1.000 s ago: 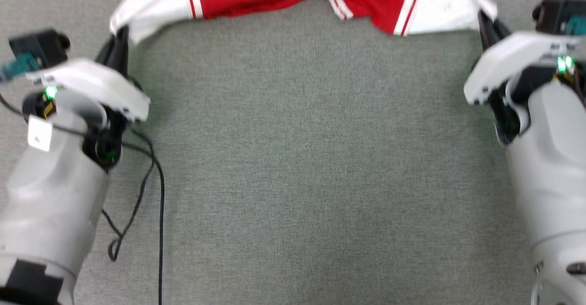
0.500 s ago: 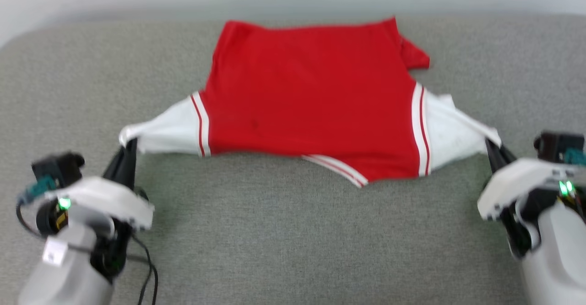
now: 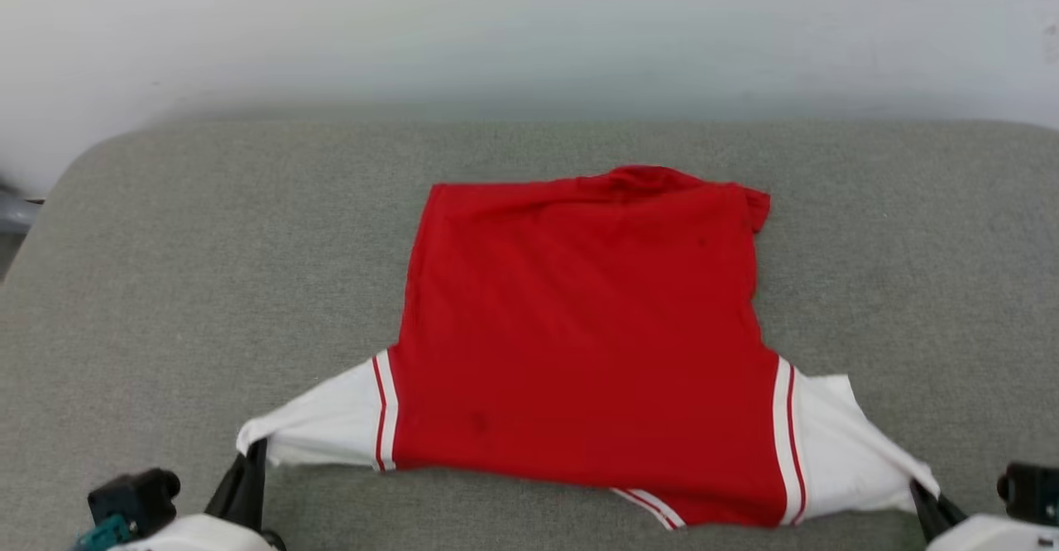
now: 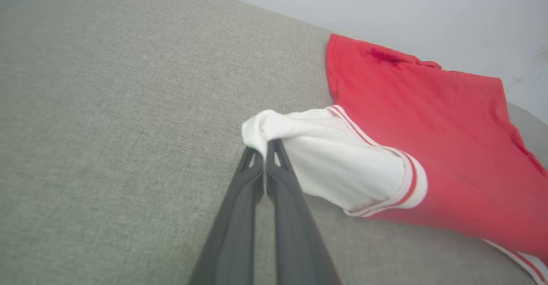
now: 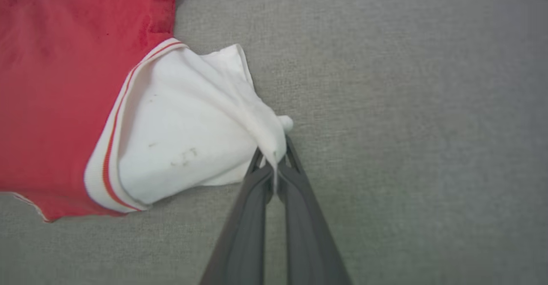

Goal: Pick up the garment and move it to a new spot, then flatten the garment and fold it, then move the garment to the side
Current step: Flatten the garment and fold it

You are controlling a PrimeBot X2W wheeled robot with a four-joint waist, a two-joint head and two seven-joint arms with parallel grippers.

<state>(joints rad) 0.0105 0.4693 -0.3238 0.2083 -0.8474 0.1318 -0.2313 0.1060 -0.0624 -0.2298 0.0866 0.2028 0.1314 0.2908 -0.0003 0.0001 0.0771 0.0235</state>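
Grey surface (image 3: 207,245), garment (image 3: 579,328) sleeves in fingers (image 4: 239,203)

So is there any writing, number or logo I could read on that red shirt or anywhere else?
No text can be read here.
The garment lies with a plain red side up, no lettering or number showing.
Faint grey marks on its white sleeve, in the right wrist view, are too faint to read.

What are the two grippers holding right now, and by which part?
The garment: left gripper pinches one white sleeve tip, right gripper the other.
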